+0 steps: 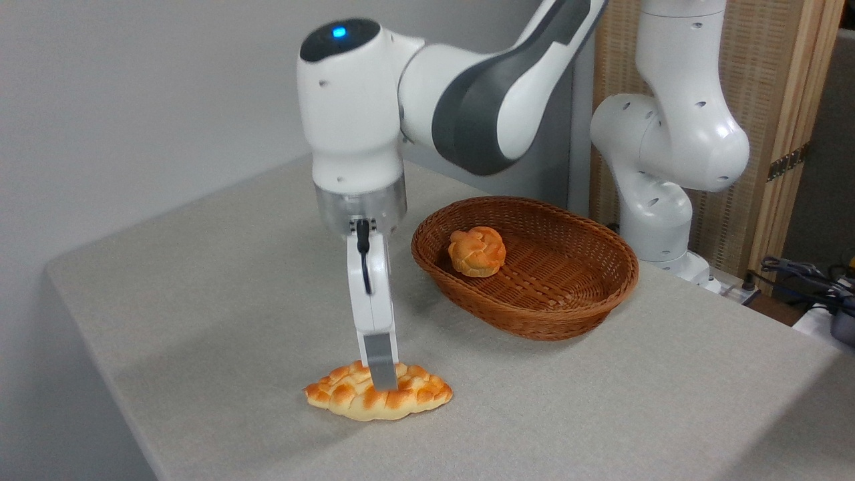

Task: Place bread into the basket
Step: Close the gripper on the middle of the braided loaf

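The bread, a golden braided loaf, lies flat on the grey table near its front edge. My gripper points straight down at the loaf's middle. It is seen edge-on, so only the near finger shows, its tip overlapping the loaf's top and front. The far finger is hidden behind it, so the jaw gap cannot be read. The oval brown wicker basket stands behind and to the right of the loaf, a short way off.
A small round orange bun sits in the basket's left half. The arm's white base rises behind the basket. Cables lie at the far right. The table's front left edge is close to the loaf.
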